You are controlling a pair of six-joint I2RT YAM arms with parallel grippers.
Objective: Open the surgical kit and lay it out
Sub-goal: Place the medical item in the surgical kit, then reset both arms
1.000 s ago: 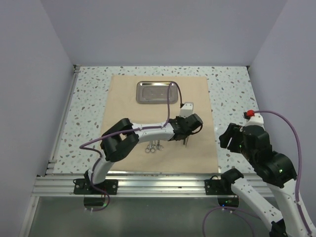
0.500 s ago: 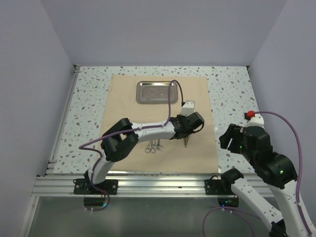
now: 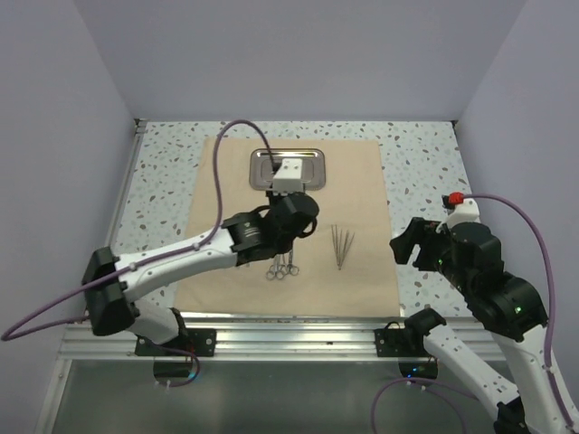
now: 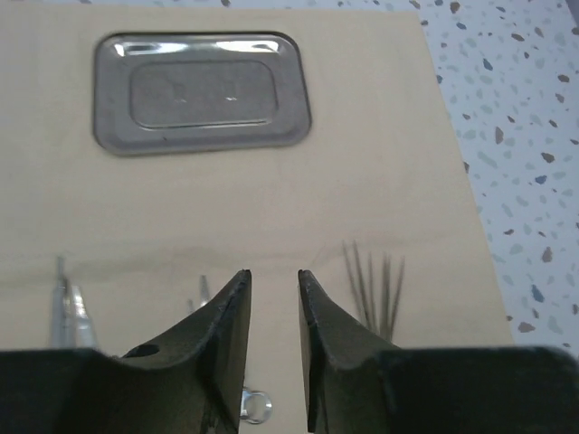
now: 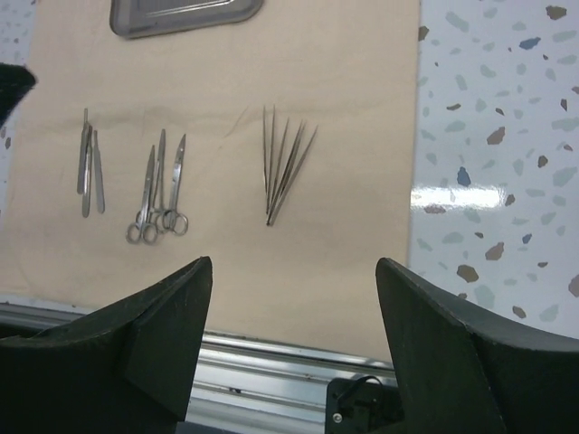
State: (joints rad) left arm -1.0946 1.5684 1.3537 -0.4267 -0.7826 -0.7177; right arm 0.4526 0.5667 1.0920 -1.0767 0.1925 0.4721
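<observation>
From above, the left arm lies across the middle of the cloth (image 3: 362, 181), hiding the slim flat tools at its left and covering part of the steel tray (image 3: 310, 163) at the far end. The right wrist view shows that hidden group (image 5: 89, 163) plainly, two or three pieces lying too close together to count. Just right of it are three ring-handled scissors (image 5: 158, 194) side by side, then, well apart, a fan of thin probes (image 5: 285, 163), five as far as can be counted. That view catches only the tray's near edge. The left wrist view has the whole tray. The left gripper (image 4: 273, 280) hangs over the cloth, its jaws a narrow gap apart and pinching nothing. The right gripper (image 5: 289, 271), over the near right edge of the cloth, has its jaws spread wide and bare. One cloth and one tray lie on the speckled table (image 3: 163, 199).
</observation>
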